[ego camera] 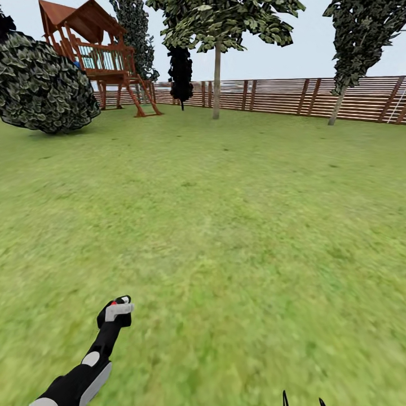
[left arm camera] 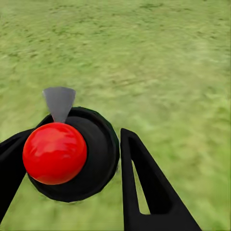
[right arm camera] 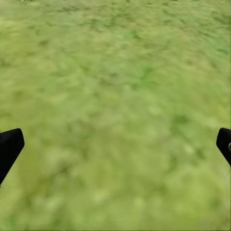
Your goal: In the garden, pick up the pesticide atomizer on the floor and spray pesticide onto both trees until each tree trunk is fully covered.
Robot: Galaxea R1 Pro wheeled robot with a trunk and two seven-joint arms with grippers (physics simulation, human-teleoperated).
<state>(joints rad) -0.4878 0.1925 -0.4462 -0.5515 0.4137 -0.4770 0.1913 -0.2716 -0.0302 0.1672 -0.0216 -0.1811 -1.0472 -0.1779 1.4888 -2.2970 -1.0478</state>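
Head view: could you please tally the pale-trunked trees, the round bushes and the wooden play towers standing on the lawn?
pale-trunked trees: 2
round bushes: 1
wooden play towers: 1
Total: 4

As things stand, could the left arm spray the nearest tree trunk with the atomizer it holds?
Probably not. The left gripper grips the atomizer, but the trunk stands far across open lawn by the fence; nothing blocks the way.
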